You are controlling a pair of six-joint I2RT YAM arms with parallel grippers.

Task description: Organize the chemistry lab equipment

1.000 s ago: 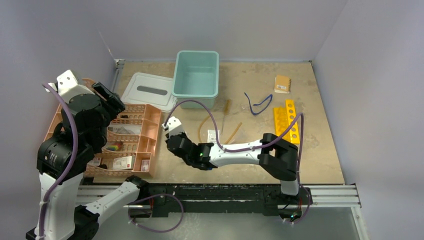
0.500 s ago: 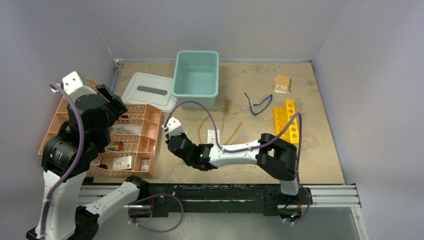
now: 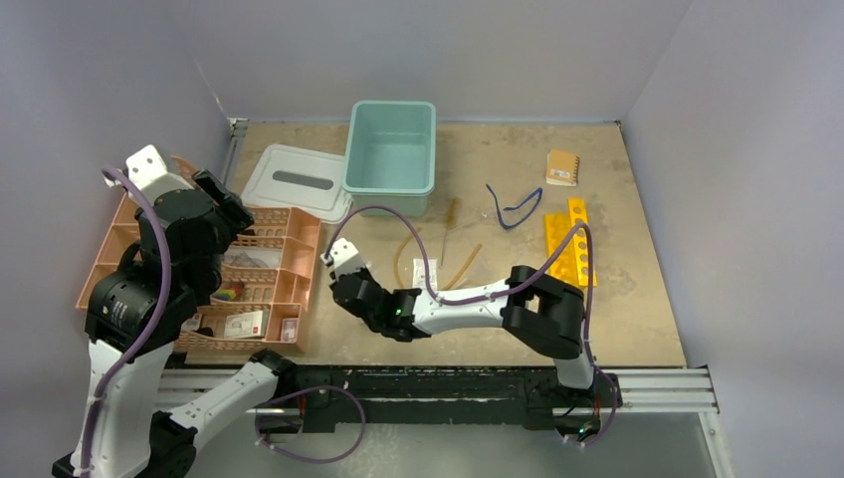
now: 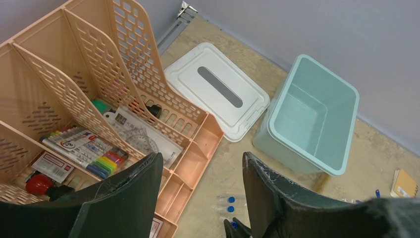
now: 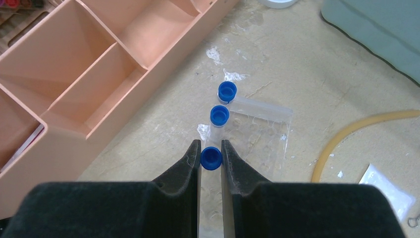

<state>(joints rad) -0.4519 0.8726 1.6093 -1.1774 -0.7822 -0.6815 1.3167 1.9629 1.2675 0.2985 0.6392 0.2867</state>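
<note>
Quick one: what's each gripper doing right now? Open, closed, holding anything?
Left gripper: open, holding nothing.
Right gripper: closed on the cap end of a blue-capped tube.

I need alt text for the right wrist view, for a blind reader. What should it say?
The right arm's fingers grip the nearest blue-capped tube of three standing in a row in a clear rack. A peach organizer tray is at left, amber tubing at right.
</note>
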